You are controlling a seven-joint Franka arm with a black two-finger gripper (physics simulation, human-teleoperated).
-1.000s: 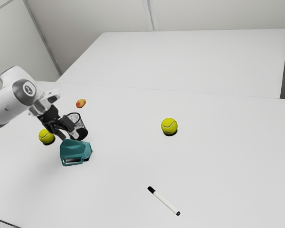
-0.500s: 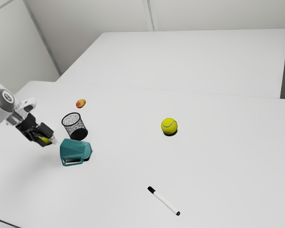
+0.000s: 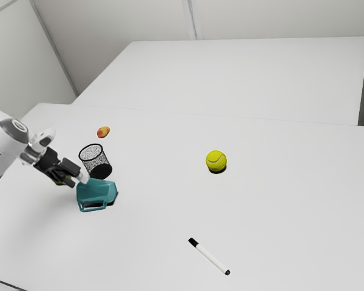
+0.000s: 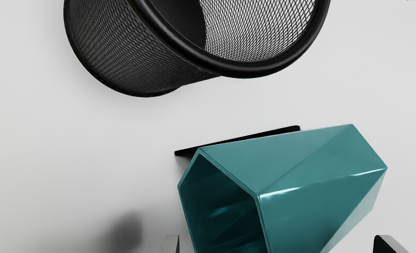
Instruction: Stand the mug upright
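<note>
The blue-green mug (image 3: 97, 191) is lying on its side on the desk (image 3: 151, 230), not standing up. It has not moved in the last second. Its handle (image 3: 93, 208) is on the side near the exterior view's camera, and the wrist view looks into its open end.

The gripper (image 3: 77, 180) is right by the mug, on the exterior view's left. Half a second ago it was farther that way, with a gap between it and the mug. Now it has come back closer, and one fingertip overlaps the mug's edge in the exterior view. I can't tell if they touch. The jaws are wide open, with part of the mug between them, and they have hold of nothing.

Just beside the mug, on the side away from its handle, stands the black mesh cup (image 3: 94, 159). A second ago the gripper covered part of it. A little red and yellow fruit (image 3: 103, 131) is past the cup from the mug. One yellow ball (image 3: 59, 182) is near the mug, mostly hidden by the gripper. Another ball (image 3: 216, 160) is well apart from the mug, toward the exterior view's right. The white marker (image 3: 211, 257) also lies well apart from the mug, nearer that camera.
</note>
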